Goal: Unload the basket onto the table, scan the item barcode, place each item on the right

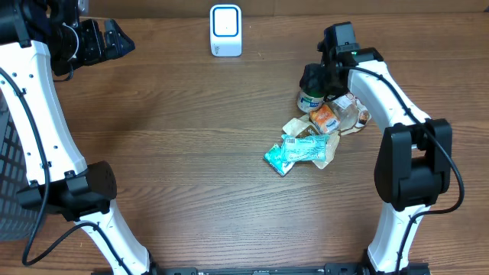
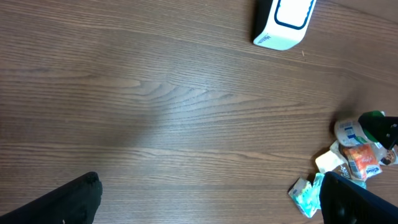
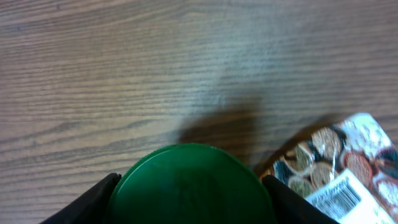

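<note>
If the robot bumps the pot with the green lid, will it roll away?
Probably not while the pot stands upright; it would more likely slide or tip. Once on its side, its round shape would likely roll. Its green lid looks smooth and hard, so perhaps slippery but not squashy.

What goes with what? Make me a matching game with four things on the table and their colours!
Things:
1. scanner
2. jar lid
3. crinkly packet
4. small packet

Colours:
A. orange
B. white with a blue outline
C. teal
D. green

Right pairs: 1-B, 2-D, 3-C, 4-A.
</note>
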